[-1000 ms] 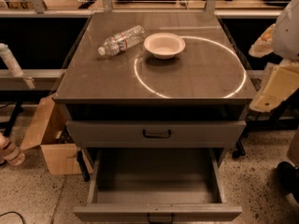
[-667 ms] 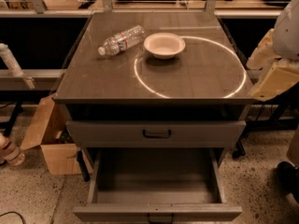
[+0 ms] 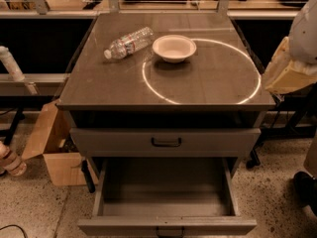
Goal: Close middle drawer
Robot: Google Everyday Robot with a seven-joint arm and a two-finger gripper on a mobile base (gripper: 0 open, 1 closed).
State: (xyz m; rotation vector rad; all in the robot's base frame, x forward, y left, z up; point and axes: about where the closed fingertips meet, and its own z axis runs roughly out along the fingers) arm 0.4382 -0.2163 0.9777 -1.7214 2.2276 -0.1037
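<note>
Camera view: at the right edge the gripper [image 3: 286, 71] sits about as high as a second ago, and I cannot tell whether it is open or closed; the middle drawer [image 3: 167, 202] stays pulled out at the near side; the bottle [image 3: 130, 42] label is unreadable

No text, number or brand can be read in this view. Bottle [image 3: 130, 42] lying on the cabinet top [image 3: 99, 86]: label band visible, print illegible. Cardboard box [image 3: 49, 143] on the floor at left: no marking legible. Gripper [image 3: 286, 71] at right edge, beside the cabinet top: no lettering legible.
</note>
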